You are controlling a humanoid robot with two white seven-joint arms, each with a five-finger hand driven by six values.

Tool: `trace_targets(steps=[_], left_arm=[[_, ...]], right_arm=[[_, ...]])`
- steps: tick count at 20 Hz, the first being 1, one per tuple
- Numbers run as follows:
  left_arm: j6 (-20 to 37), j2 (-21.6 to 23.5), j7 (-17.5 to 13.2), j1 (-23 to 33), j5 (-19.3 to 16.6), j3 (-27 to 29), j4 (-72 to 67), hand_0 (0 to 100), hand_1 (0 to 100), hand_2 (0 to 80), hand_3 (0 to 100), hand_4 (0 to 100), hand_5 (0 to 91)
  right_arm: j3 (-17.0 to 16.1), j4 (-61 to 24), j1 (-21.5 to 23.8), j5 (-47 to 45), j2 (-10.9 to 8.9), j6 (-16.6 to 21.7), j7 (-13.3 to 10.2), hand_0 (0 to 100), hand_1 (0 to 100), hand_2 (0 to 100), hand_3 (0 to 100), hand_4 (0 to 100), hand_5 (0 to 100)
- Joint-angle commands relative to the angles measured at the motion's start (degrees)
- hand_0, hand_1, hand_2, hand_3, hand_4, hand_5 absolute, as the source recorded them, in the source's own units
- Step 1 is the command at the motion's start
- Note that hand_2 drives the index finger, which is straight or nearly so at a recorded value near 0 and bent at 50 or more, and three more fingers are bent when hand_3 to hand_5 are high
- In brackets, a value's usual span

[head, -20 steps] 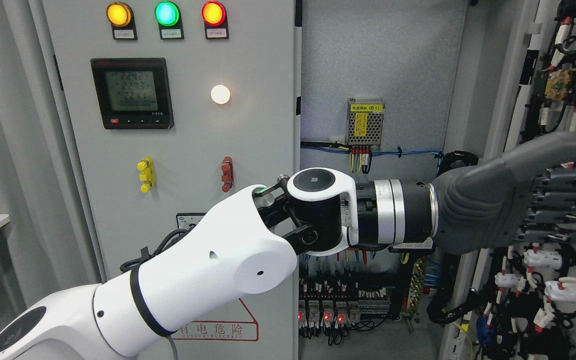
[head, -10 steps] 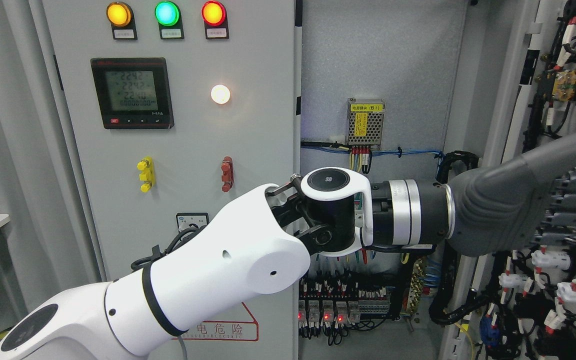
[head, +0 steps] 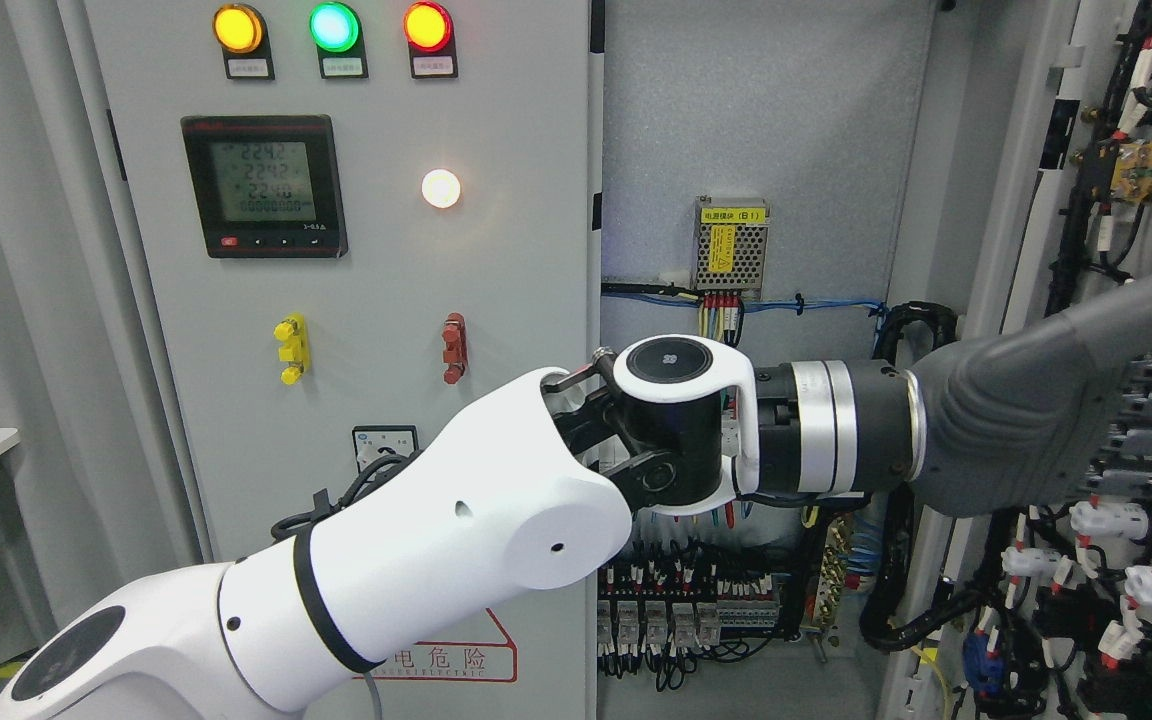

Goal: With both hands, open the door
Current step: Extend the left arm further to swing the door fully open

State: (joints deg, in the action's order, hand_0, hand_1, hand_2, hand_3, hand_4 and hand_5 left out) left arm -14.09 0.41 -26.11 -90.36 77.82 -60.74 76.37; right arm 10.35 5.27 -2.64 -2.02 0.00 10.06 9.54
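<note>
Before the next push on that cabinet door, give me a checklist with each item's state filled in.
1. Left hand on the open door at the right: ok, flat against its wired inner side.
2. Fingers extended, not hooked in wiring: cannot tell, tips run off frame.
3. Right hand engaged: not ok, not in view.
4. Cabinet interior exposed: ok.
5. Forearm clear of the terminal row: ok, it passes above.
6. Left panel door shut: ok.

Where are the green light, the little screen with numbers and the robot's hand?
green light [head: 334, 27], head view, centre of its lit lens.
screen with numbers [head: 264, 182], head view, middle of the display.
left hand [head: 1056, 400], head view, grey back of the hand, against the open door at the right.
</note>
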Motion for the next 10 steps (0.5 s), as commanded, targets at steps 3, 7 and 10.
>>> trace_targets(steps=[3,7,10], left_arm=[[0.12,-0.41,-0.16,-0.08,0.41,-0.08,1.49,30,0,2.8,3,4,0.0],[0.38,-0.41,-0.16,-0.08,0.58,-0.26,1.68,30,0,2.7,3,4,0.0],[0.38,-0.41,-0.08,0.01,0.67,-0.17,1.68,30,0,2.8,3,4,0.0]], right_arm=[[0.02,0.00,0.00,0.00,0.00,0.05,0.04,22,0,0,0,0,0],[-0.06,0.00,0.00,0.00,-0.09,0.05,0.04,22,0,0,0,0,0],[0.02,0.00,0.00,0.00,0.00,0.14,0.04,22,0,0,0,0,0]])
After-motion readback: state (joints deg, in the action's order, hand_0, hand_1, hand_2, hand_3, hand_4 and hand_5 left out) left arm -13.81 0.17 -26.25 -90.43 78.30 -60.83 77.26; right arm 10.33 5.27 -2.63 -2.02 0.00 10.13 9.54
